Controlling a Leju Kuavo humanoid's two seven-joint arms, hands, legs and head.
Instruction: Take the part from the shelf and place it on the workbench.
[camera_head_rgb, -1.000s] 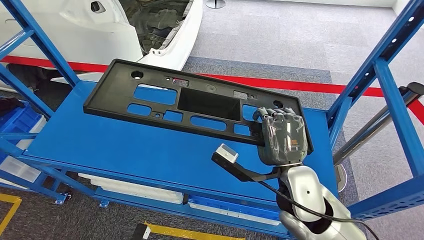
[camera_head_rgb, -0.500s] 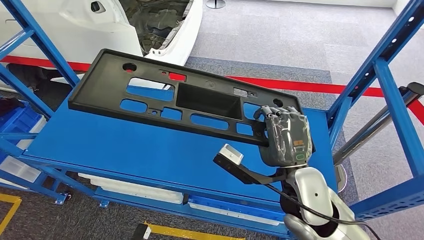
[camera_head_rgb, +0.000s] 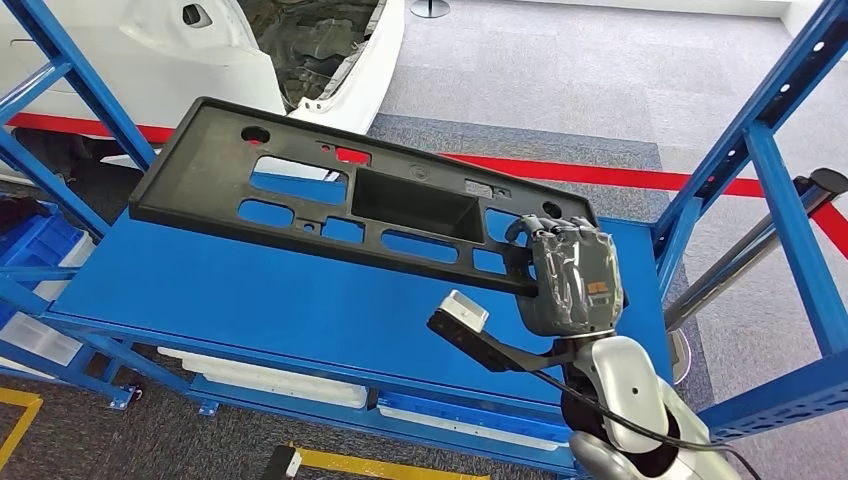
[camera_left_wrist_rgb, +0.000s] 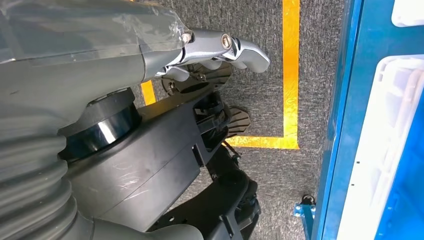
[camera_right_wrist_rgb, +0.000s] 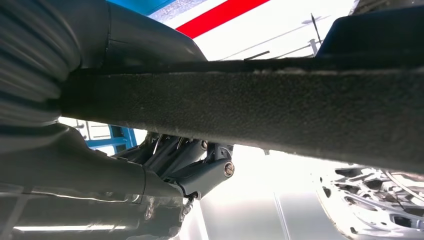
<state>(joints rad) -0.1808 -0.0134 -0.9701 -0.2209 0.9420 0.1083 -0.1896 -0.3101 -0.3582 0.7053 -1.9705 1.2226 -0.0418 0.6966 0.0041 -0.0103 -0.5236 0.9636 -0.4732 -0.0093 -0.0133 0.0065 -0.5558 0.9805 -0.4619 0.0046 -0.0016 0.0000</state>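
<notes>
The part (camera_head_rgb: 415, 205) is a long black plastic panel with several cut-outs and a rectangular recess. It hangs above the blue shelf deck (camera_head_rgb: 250, 290), its far left end raised highest. My right hand (camera_head_rgb: 572, 275) grips the panel's right end, fingers wrapped over its edge. In the right wrist view the panel's dark edge (camera_right_wrist_rgb: 250, 105) crosses close in front, with my right hand (camera_right_wrist_rgb: 100, 190) and its fingers (camera_right_wrist_rgb: 200, 170) clamped under it. My left hand (camera_left_wrist_rgb: 100, 55) hangs beside my body over the carpet and holds nothing; its fingers (camera_left_wrist_rgb: 225, 45) reach out freely.
Blue shelf uprights stand at the right (camera_head_rgb: 780, 200) and left (camera_head_rgb: 60, 70). A white car body (camera_head_rgb: 200, 50) sits behind the shelf, past a red floor line (camera_head_rgb: 600, 172). White trays (camera_head_rgb: 260, 375) lie on the lower level. Yellow tape (camera_left_wrist_rgb: 290, 75) marks the carpet.
The panel's left end has swung up and to the left. My right hand keeps its grip and has shifted slightly.
</notes>
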